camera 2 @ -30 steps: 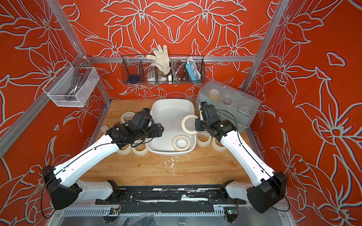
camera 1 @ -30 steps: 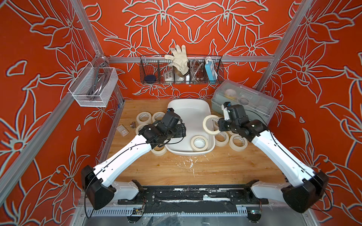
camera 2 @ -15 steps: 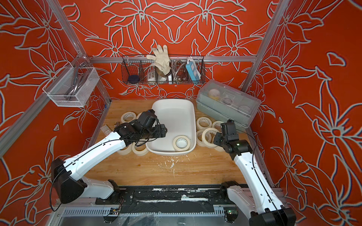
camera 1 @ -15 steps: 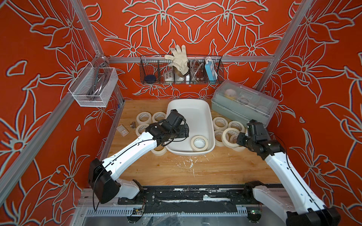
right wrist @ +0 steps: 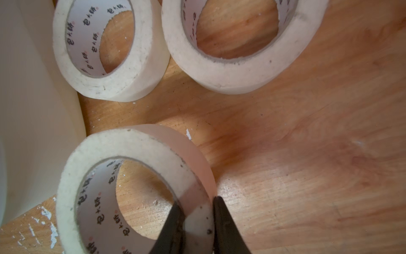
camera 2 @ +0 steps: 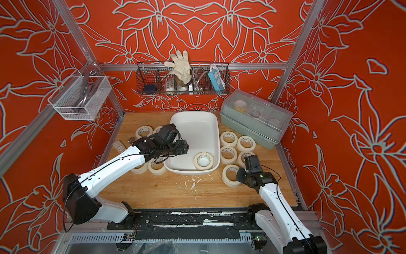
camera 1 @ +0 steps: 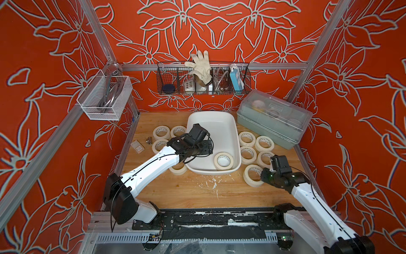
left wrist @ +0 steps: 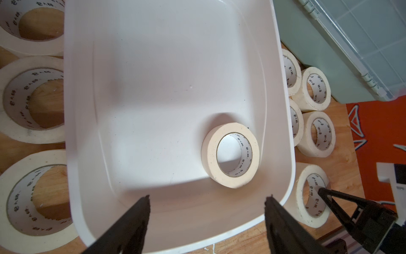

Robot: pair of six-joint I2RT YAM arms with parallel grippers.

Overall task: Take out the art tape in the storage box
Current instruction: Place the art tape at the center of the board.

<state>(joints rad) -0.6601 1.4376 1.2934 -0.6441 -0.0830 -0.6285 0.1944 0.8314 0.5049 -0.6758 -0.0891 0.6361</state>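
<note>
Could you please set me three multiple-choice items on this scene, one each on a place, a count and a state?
1. The left gripper is: A over the storage box; B over the lidded box; C at the wire basket.
2. Rolls lying inside it: A none; B one; C three.
3. The right gripper is: A wide open; B shut on the box's rim; C shut on a tape roll.
Answers: A, its fingers frame the box's floor; B, a lone roll lies inside; C, its fingers pinch the roll's wall.
</note>
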